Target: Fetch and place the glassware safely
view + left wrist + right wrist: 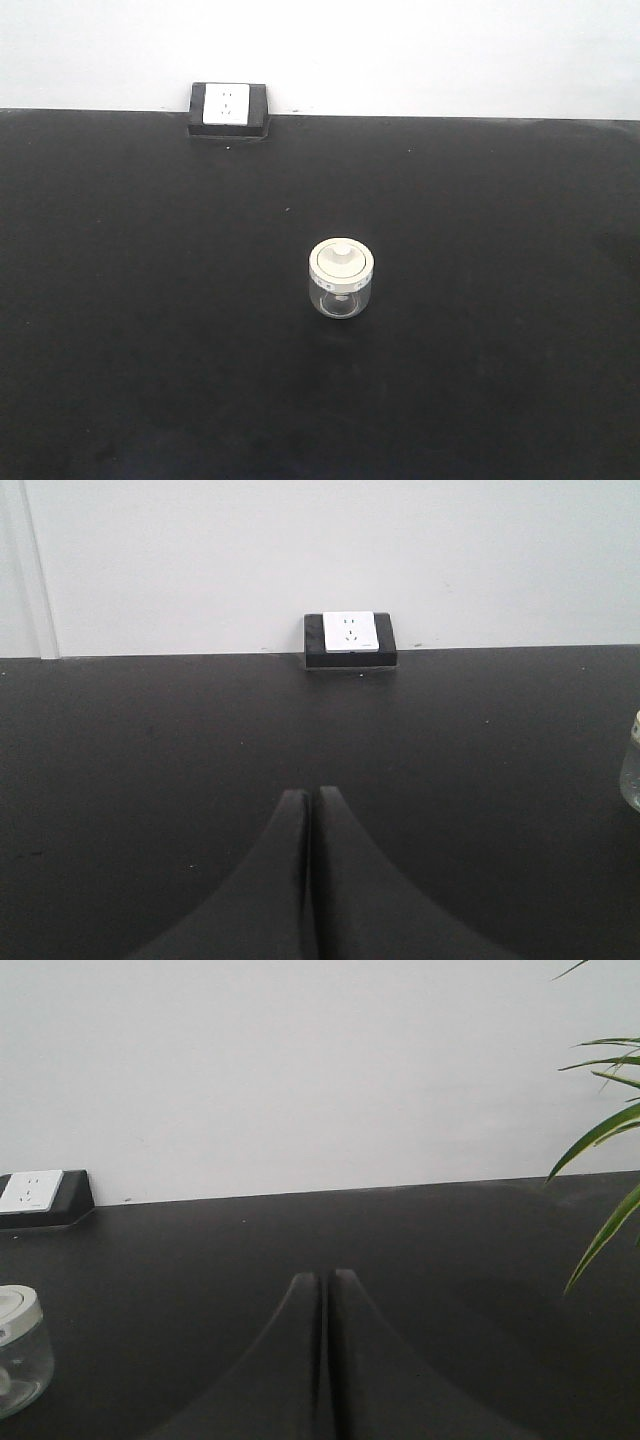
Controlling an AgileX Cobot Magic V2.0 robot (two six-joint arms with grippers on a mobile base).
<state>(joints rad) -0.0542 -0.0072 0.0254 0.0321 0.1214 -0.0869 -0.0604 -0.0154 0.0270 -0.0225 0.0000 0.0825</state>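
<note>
So the jar (341, 279) is just sitting upright on the black table (120, 330), lid (341, 261) on, nothing touching it. Neither arm even shows up in the front view.

Left gripper (311, 805): fingers pressed together, holding nothing, pointing toward the wall. From where it sits, the jar (631, 765) is off to its right and a little ahead, barely peeking in at the edge of its view. Straight ahead of it, up against the wall, is the socket box (350, 640), which isn't what we're after.

Right gripper (326, 1285): same deal, fingers together and empty. For this one the jar (20, 1350) is off to its left, low in the corner and looking fairly close. The socket box (40, 1197) is further out on that same side, and there's a plant (605, 1150) poking in on its right.

So the jar sits between the two grippers. My guess is the right arm is a bit nearer, since more of the jar shows and it looks bigger from there, but it's hard to be sure. Either way, whichever goes will have to open up first and swing inward. The jar's squat and stands vertical, so a sideways grab around the glass body seems like the sensible call.
</note>
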